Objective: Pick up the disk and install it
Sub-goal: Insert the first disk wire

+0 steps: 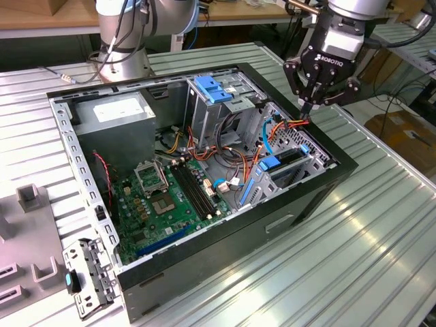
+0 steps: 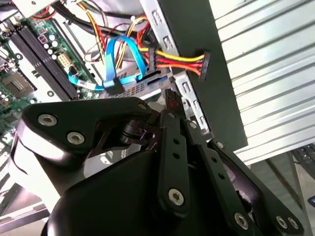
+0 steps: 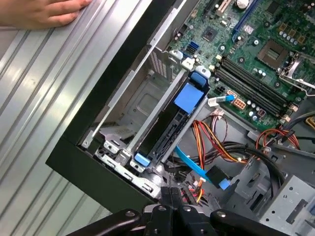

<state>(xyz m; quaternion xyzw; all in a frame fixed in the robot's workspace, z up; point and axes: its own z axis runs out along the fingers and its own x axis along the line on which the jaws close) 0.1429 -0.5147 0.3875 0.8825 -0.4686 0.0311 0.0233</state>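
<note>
**Inspection: gripper over the drive cage corner, disk standing in its slot**

A ribbed metal counter [image 1: 381, 225] carries an open computer case [image 1: 225, 252] laid on its side, with the motherboard [image 1: 170, 197] exposed.

The gripper [image 1: 308, 102] hangs above the case corner on the exterior view's right, over the drive cage. Its fingers are drawn together, and nothing can be seen between them.

The disk [image 3: 167, 125] appears to sit edge-on in a cage slot, with a blue rail end at each extremity. This identification is a judgement, since only its narrow edge shows.

The disk lies below the gripper and inward of it. In the exterior view it is lower and toward the left.

Its long axis runs from the case wall beneath the fingertips toward the motherboard.

Red and yellow power wires [image 1: 294, 125] and a blue data cable [image 3: 197, 169] lie just beside the fingertips, between them and the cage.

A person's hand [image 3: 44, 12] rests on the counter, well apart from the case.
</note>
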